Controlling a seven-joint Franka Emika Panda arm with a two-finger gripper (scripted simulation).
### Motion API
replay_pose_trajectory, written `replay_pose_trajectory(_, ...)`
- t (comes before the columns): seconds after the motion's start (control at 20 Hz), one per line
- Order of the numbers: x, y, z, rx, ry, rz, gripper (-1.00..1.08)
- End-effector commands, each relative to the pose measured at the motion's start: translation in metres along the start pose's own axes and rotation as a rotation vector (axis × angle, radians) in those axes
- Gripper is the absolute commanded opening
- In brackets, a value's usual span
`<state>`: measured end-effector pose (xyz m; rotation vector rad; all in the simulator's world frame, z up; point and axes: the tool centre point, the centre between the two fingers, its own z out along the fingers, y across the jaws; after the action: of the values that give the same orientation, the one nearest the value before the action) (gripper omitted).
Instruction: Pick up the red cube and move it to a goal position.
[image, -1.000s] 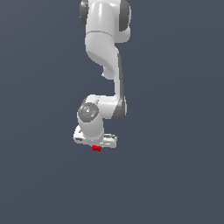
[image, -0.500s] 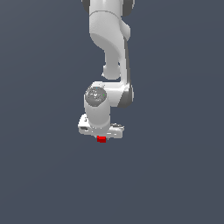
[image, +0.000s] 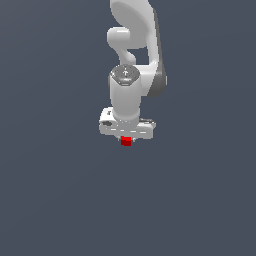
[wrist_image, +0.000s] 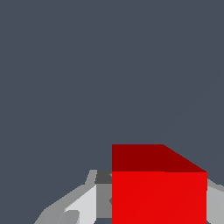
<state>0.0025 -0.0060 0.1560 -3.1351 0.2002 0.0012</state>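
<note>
Clamping the red cube (image: 126, 141) between its fingers, the gripper (image: 126, 140) points straight down, the cube directly beneath its palm, ready for carrying toward the goal.

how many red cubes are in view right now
1. The red cube sits directly under the white pincer in the exterior view, and fills the wrist view's foreground between its fingers. No other cubes show in either view.
</note>
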Motion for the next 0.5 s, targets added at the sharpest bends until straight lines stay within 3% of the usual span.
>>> replay_pose_trajectory(0.0,-0.012,-0.01,-0.021,-0.001,0.001,0.0,-1.0)
replay_pose_trajectory(0.45,-0.045,-0.04,-0.08,-0.001,0.001,0.0,-1.0)
